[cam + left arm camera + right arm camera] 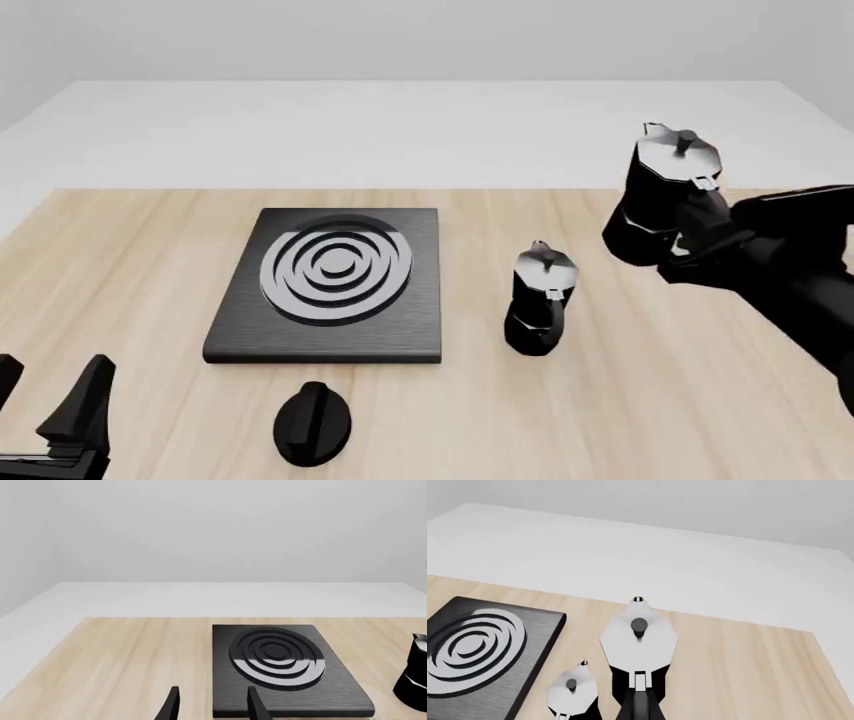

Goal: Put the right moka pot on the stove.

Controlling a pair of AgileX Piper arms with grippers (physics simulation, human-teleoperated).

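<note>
The right moka pot (663,195), black with a shiny silver lid, hangs in the air above the table's right side, and my right gripper (690,242) is shut on its handle side. In the right wrist view its lid (639,639) fills the middle, seen from above. The stove (334,283), a flat black slab with silver rings, lies left of centre with nothing on it; it also shows as the stove (283,667) and the stove (477,647). My left gripper (47,395) is open at the near left corner, short of the stove, with nothing between its fingers (257,707).
A second, near-identical moka pot (541,300) stands upright on the table between the stove and the lifted pot, also visible as the second pot (572,692) and the second pot (413,677). A small black round knob (314,425) lies just in front of the stove.
</note>
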